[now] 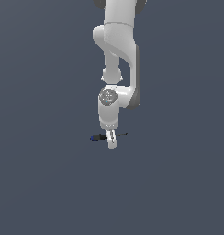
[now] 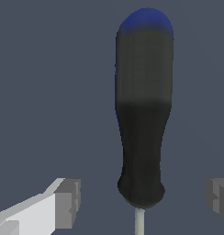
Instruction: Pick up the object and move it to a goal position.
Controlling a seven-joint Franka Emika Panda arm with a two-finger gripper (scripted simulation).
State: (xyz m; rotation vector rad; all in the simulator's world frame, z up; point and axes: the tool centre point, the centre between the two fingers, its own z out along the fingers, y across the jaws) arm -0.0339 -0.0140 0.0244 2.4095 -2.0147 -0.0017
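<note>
End effector fingers apart, straddling the screwdriver where handle meets shaft (no contact visible). Close squarely, centred, before lifting.

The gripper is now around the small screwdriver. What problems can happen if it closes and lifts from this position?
1. In the wrist view the fingers stand apart from the screwdriver, level with the narrow base of the handle. Closing there may catch only the tapered end, so it could slip.
2. In the exterior view the gripper sits mid-length, handle toward that view's left. An off-balance grip could let the tool tilt when lifted.
</note>
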